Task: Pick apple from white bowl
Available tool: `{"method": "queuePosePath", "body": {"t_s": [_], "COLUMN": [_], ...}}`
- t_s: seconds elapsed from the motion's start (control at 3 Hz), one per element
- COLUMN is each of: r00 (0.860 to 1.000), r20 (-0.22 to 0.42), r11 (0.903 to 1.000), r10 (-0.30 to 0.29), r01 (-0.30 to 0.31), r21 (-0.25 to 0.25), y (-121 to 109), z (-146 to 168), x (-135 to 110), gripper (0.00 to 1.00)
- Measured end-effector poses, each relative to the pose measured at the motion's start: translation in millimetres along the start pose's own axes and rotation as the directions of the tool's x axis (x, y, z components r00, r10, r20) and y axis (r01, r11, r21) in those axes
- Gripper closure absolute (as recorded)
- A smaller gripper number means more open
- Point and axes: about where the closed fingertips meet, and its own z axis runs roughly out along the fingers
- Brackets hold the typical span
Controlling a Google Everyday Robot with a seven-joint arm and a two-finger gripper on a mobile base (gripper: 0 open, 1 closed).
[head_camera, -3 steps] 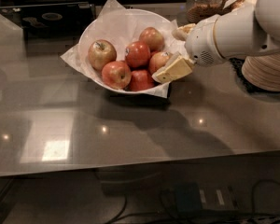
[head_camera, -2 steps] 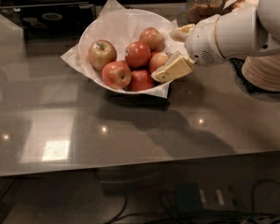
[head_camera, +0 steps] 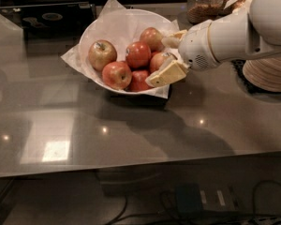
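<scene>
The white bowl (head_camera: 91, 34) is sitting near the far edge of the bench, about midway along it, with crumpled white paper (head_camera: 113, 7) lining it and poking out at the corners. The gripper (head_camera: 158, 63) is reaching in over the side of the bowl nearest the right edge of the bench, carried by the white arm (head_camera: 234, 29). Its two tan fingers (head_camera: 168, 73) are standing apart, one on each side of the apple (head_camera: 160, 56), which is lying against the bowl's right wall; whether they are pressing on it cannot be told. Beside it, a deep red apple (head_camera: 138, 54) is resting in the middle and a paler yellow-green apple (head_camera: 102, 54) is lying toward the left wall. A stack of cream plates (head_camera: 267, 74) is standing at the right edge, and a glass jar (head_camera: 203, 3) is standing at the far edge.
</scene>
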Motion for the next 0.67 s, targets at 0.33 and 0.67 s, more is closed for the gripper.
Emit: {"method": "queuePosePath", "body": {"t_s": [0.33,0.67], "r00": [1.000,1.000], "r20": [-0.003,-0.018], "r11": [0.9998,0.9996], "r10": [0.008,0.021], "r01": [-0.008,-0.021], "r21": [-0.018,-0.021], "y": [4.4,5.5], "z": [5.4,10.3], "x": [2.0,8.0], "gripper": [0.28,0.28]}}
